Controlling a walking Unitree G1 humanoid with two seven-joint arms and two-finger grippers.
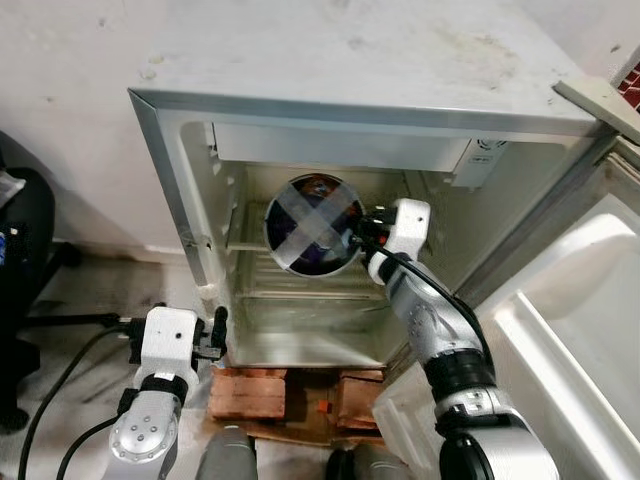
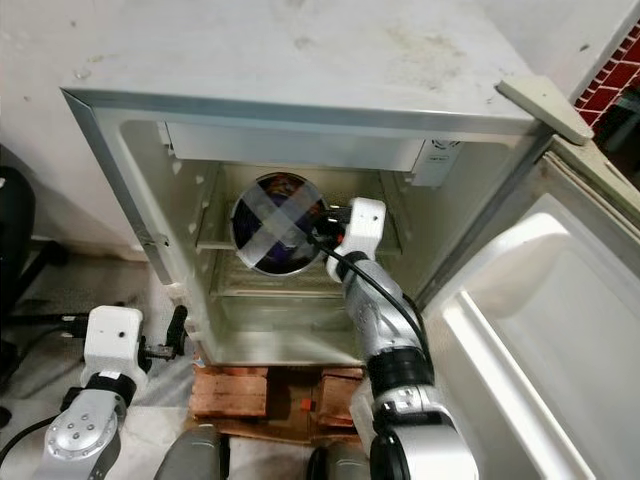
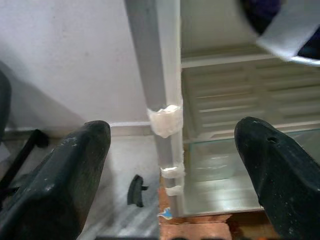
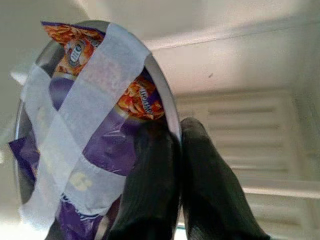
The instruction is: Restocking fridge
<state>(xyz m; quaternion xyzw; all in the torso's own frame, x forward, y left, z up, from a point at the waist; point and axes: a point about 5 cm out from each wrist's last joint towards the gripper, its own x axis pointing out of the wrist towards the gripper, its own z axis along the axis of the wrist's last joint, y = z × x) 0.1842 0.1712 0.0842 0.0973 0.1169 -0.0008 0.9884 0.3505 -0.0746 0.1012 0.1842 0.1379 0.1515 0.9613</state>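
Small fridge [image 1: 190,200] stands open, its door [image 1: 575,330] swung out to the robot's right, cabinet raised on wooden blocks [image 1: 250,393] on the floor. Right arm reaches into the upper part of the compartment; right claw [image 1: 356,240] is clamped on the rim of a round metal bowl [image 1: 312,223], fingers [image 4: 155,165] pressed together over the edge in the right wrist view. Bowl is tilted on edge, open face turned toward the camera, held above the wire shelf [image 1: 300,283] near the back wall, just under the freezer box [image 1: 340,148]. Two strips of pale tape [image 4: 75,115] cross over the bowl's mouth in an X, holding in a purple snack packet [image 4: 105,150] with orange print at its top. Left claw [image 1: 218,325] is low and outside the cabinet, beside the fridge's left front edge, fingers [image 3: 60,175] spread wide with nothing between them; left wrist view looks along that grey edge [image 3: 150,75], which carries lumps of white tape [image 3: 165,120]. Glass shelf [image 3: 220,160] visible lower inside. Black chair base [image 1: 25,250] at far left against the wall.
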